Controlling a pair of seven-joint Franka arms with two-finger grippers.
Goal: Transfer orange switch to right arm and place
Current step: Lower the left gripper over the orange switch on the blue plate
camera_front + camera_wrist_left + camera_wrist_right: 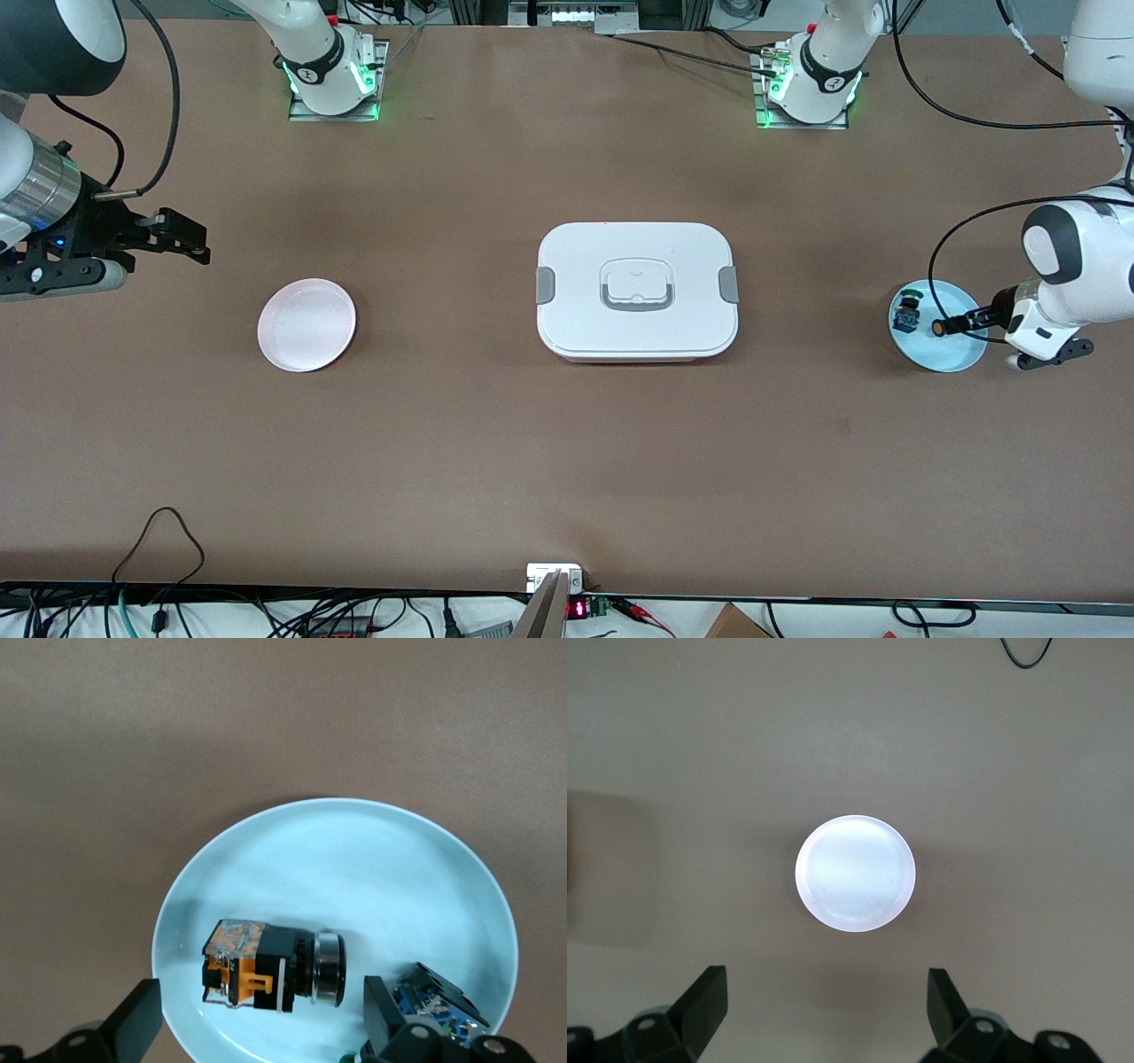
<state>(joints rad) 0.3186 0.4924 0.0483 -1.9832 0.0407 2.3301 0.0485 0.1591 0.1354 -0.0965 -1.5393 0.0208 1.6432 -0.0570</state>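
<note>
A: Progress? Nothing is done as far as I can judge. The orange switch (270,967) lies on its side on the blue plate (961,359) at the left arm's end of the table, no handover, no placing.

B: Left gripper (955,326)?

A: Low over that blue plate, fingers (137,1017) spread, one on each side of the switch and not touching it in the left wrist view. Holding nothing. I judge the grasp is the step in hand; lift, pass and set-down are all left.

B: Anything crowding it?

A: The blue-green switch (438,1005) is on the same plate, right against one finger of the left gripper. Risk of nudging it when the jaws shut, I'd say. The orange one sits near the plate's rim, which is shallow.

B: Right gripper (182,239)?

A: It waits, high over the table at the right arm's end, near the pink plate (306,324). Fingers parted, empty.

B: Room for the pass?

A: The white lidded box (636,290) sits mid-table between the plates. Bare brown table (567,461) all round it, nearer the front camera especially. Pink plate has nothing on it, a likely drop spot.
</note>
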